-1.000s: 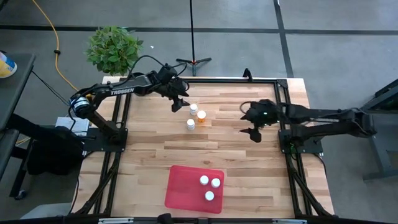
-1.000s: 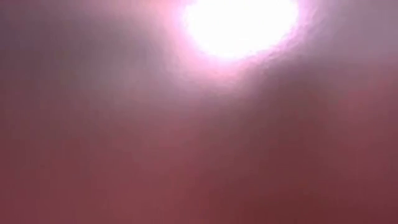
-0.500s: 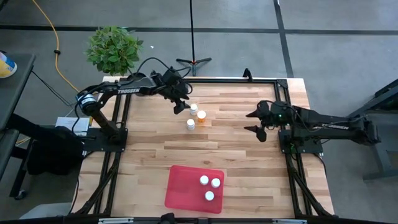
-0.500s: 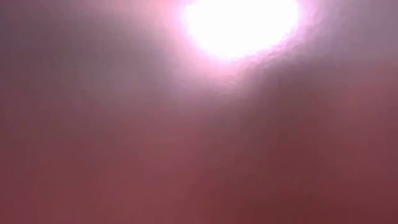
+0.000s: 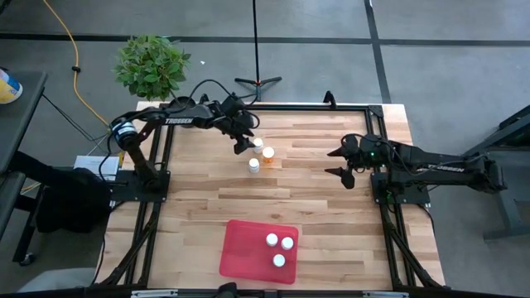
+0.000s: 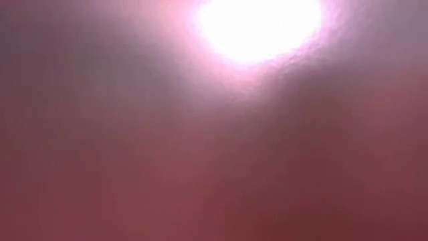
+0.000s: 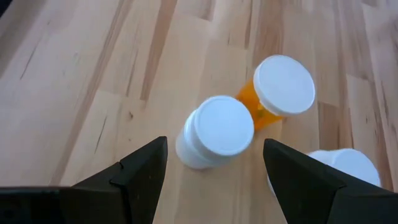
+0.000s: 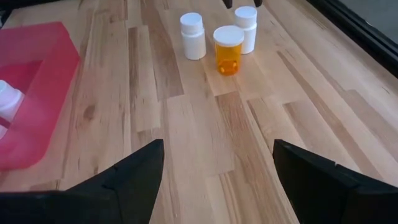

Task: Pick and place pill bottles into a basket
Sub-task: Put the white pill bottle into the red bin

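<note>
Fingers of the left gripper [image 5: 243,142] stand apart, holding nothing, just above three pill bottles [image 5: 254,165] near the far middle of the bench [image 5: 315,199]. Three more bottles [image 5: 279,260] stand in the red basket [image 5: 240,252] at the near edge. Right gripper [image 5: 341,162] hovers with spread, empty fingers.
</note>
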Tool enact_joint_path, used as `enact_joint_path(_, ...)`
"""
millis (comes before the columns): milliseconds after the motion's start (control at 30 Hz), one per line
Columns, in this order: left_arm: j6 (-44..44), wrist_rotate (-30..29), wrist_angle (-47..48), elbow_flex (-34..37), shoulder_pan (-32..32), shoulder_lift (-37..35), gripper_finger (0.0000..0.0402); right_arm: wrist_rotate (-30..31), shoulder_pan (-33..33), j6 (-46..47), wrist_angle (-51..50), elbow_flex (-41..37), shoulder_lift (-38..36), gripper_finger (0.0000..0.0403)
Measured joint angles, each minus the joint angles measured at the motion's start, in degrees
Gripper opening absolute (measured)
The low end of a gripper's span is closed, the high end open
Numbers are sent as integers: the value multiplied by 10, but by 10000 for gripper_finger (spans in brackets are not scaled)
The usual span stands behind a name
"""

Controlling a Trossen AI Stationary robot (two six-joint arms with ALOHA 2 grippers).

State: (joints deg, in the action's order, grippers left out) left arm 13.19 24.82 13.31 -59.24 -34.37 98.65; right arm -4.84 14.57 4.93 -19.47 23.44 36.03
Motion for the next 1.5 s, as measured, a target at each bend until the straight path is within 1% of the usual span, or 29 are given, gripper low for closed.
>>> enact_joint_path(300, 0, 4, -16, 0, 0, 1, 298, 0, 0, -2, 0, 0, 0, 291)
enact_joint_path(467, -2, 14, -27, 0, 13, 18, 298, 1, 0, -2, 0, 0, 0, 291)
enact_joint_path(700, -1, 4, -44, 0, 26, 48, 298, 0, 0, 0, -2, 0, 0, 291)
enact_joint_path(967, -1, -2, -68, 0, 25, 52, 298, 0, 0, 1, -4, 0, 0, 291)
enact_joint_path(1167, -1, 0, -70, 0, 25, 52, 298, 0, 0, 2, -4, 0, 0, 291)
enact_joint_path(1300, -2, 7, -70, 0, 25, 52, 279, 0, 0, 2, -4, 0, 0, 291)
enact_joint_path(1500, -2, 14, -70, 0, 25, 52, 218, 0, 0, 2, -4, 0, 0, 291)
